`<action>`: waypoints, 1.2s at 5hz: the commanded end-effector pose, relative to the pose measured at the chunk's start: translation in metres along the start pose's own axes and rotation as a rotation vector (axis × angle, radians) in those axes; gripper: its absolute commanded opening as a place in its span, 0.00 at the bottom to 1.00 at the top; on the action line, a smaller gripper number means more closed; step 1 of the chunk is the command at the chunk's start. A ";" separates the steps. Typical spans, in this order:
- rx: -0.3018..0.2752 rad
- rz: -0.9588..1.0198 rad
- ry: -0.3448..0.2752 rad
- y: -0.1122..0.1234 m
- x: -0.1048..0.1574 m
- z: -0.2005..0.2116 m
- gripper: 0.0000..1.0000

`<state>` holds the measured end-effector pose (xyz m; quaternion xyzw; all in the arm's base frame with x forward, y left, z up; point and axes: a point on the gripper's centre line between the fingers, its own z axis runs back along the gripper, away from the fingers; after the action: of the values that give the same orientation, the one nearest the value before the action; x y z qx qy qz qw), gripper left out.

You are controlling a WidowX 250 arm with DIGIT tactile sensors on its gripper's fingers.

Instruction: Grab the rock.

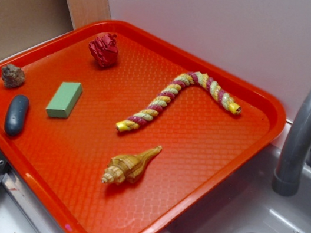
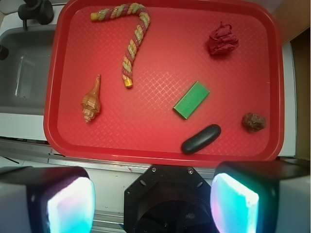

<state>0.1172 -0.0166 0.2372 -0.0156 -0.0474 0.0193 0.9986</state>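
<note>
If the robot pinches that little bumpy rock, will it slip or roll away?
The rock looks rough and jagged, so the jaws would probably grip it without much slipping. Its lumpy shape likely makes it wobble rather than roll. It sits near the tray rim, so a push might just wedge it there.

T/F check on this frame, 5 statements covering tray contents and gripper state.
1. The small jagged brownish-grey rock lies on the red plastic tray, near one edge. True.
2. The gripper is shut on the rock. False: its fingers are spread wide, hold nothing, and sit off the tray.
3. The smooth dark oval pebble lies between the rock and the green rectangular block. False: it lies beside both, nearer the tray edge closest to the gripper.
4. The tan spiral seashell touches the twisted yellow-and-maroon rope. False: bare tray separates them.
5. The crumpled red paper ball sits on the tray. True.
</note>
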 end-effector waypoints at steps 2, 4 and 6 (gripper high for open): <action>0.035 0.073 0.048 0.020 0.027 -0.019 1.00; 0.148 0.284 -0.083 0.089 0.058 -0.059 1.00; 0.256 0.401 -0.117 0.156 0.052 -0.119 1.00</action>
<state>0.1782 0.1261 0.1057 0.0954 -0.0818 0.2121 0.9691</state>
